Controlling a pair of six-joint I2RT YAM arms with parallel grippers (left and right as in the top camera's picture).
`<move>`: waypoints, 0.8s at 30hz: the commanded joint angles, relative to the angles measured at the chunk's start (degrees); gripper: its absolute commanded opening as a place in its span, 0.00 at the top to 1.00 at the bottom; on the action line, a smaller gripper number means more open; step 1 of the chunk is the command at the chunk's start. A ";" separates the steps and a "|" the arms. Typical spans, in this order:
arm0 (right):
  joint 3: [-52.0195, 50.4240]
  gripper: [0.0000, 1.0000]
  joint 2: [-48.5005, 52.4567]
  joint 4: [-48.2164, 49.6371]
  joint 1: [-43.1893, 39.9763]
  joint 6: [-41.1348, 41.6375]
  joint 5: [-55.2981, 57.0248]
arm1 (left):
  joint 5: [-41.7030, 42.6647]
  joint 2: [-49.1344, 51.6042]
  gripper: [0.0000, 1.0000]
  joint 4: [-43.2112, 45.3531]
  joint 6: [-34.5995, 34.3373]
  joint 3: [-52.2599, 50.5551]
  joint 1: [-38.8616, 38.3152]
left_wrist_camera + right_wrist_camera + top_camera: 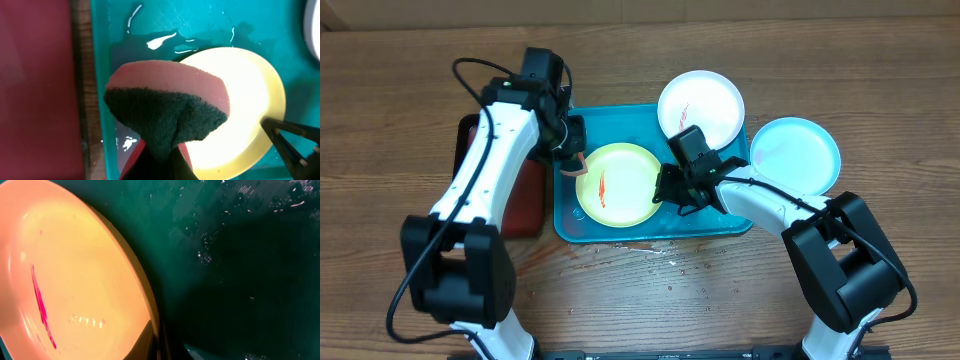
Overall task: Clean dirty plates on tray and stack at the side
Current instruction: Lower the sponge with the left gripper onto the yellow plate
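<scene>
Overhead view: left hand [571, 158] is over the far-left part of the turquoise tray [650, 228], closed on a sponge [576, 168] that sits at the far-left rim of the pale green plate [620, 190]. In the left wrist view the sponge [170, 95] is pink w/ a dark green scour pad facing the cam. It's squeezed to a narrow waist at the bottom where the hand grips it; the gripping fingertips show dark at the bottom edge, in front of it. The sponge overlaps the plate's left edge there; can't tell if it touches.

Right hand [672, 192] is at the green plate's right rim, v. narrow. In the right wrist view its fingers [149, 342] straddle the rim, one inside the plate, the other outside over the tray floor. It looks pinched on the rim. The left wrist view shows the same fingers as a thin dark V at that rim.

The green plate lies left-centre in the tray, w/ a red-orange smear [601, 188] left of its middle. White plate [700, 108] is at the tray's far-right corner, overhanging the far rim, w/ a small red smear. Pale blue plate [798, 155] is off the tray on the worktop [880, 80], just beside the tray's right rim; can't tell if they touch.

The tray floor is wet: water [160, 41] glints far of the green plate, and there are droplets in the right wrist view. A few drops lie on the worktop by the tray's near rim. Dark red tray [525, 200] is left of the turquoise one, mostly under the left arm.
</scene>
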 commanded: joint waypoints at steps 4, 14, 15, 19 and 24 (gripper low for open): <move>0.92 0.96 1.29 -2.14 -0.02 5.20 0.76 | -0.33 4.63 0.96 1.99 0.96 0.02 -3.89; 0.92 0.96 1.29 -2.32 -0.02 5.31 0.81 | -6.03 10.78 0.96 2.99 1.01 0.02 -6.67; 0.92 0.96 1.29 -2.32 -0.02 5.31 0.79 | -6.03 11.10 0.96 2.99 1.01 0.02 -6.67; 0.92 0.96 1.29 -2.27 -0.02 5.11 0.81 | -6.03 12.92 0.96 2.99 1.49 0.02 -6.69; 0.92 0.96 1.29 -2.14 -0.02 5.09 0.83 | -6.03 14.80 0.96 3.41 3.63 0.00 -7.10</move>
